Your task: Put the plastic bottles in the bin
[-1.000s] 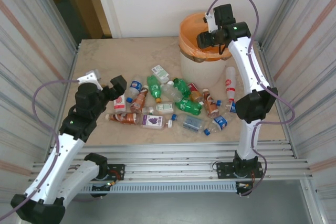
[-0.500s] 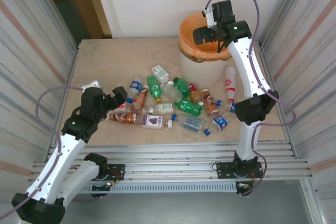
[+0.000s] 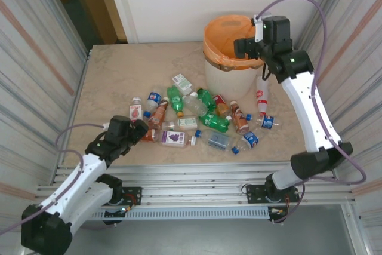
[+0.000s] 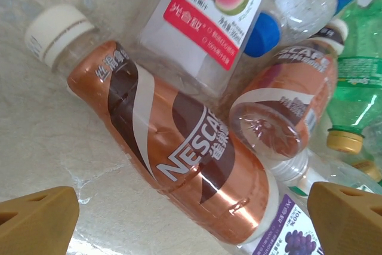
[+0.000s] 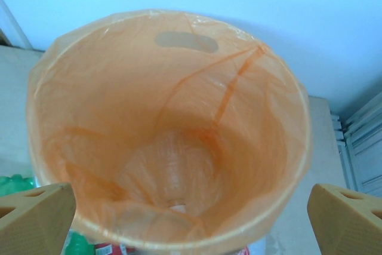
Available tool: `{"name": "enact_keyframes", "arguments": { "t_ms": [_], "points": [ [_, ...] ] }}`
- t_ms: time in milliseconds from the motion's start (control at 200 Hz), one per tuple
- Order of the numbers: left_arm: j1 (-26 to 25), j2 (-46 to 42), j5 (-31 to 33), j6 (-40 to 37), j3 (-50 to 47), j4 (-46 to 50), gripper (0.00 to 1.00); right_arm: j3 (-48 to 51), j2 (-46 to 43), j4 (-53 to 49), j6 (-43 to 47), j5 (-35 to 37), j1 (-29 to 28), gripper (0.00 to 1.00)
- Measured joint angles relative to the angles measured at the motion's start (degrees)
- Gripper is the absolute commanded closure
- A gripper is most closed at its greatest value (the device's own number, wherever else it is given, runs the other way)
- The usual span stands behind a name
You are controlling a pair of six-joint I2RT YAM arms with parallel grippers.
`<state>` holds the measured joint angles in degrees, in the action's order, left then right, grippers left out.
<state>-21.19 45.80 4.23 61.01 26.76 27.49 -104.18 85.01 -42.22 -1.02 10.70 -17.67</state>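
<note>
Several plastic bottles lie in a heap on the table's middle. My left gripper is low at the heap's near-left end and open. In the left wrist view its fingertips stand either side of a copper-brown Nescafe bottle with a white cap, lying flat, not touching it. The bin, cream with an orange bag over its rim, stands at the back right. My right gripper hangs open above its right rim with nothing in it. A clear bottle lies at the bottom of the bin.
A red-and-white bottle lies just right of the bin's foot. A guava-label bottle and a second brown bottle crowd the Nescafe bottle's far side. Corrugated metal walls close in left and right. Bare tabletop lies at the back left.
My left arm dropped and drew back down to the brown bottle at the heap's near-left. My right gripper opened wide above the bin and shifted right towards its rim.
</note>
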Motion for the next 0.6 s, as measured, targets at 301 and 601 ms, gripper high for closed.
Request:
{"name": "enact_keyframes", "arguments": {
  "t_ms": [301, 601],
  "points": [
    [-0.3, 8.3, -1.8, 2.3, -1.2, -6.9, 0.01, 11.0, -9.2, 3.3, -3.7, -0.5, -0.4, 0.02],
    [-0.3, 12.4, -2.8, 2.8, -1.4, -8.8, 0.04, 13.7, -10.1, 3.5, -5.0, -1.4, -1.2, 0.02]
  ]
}}
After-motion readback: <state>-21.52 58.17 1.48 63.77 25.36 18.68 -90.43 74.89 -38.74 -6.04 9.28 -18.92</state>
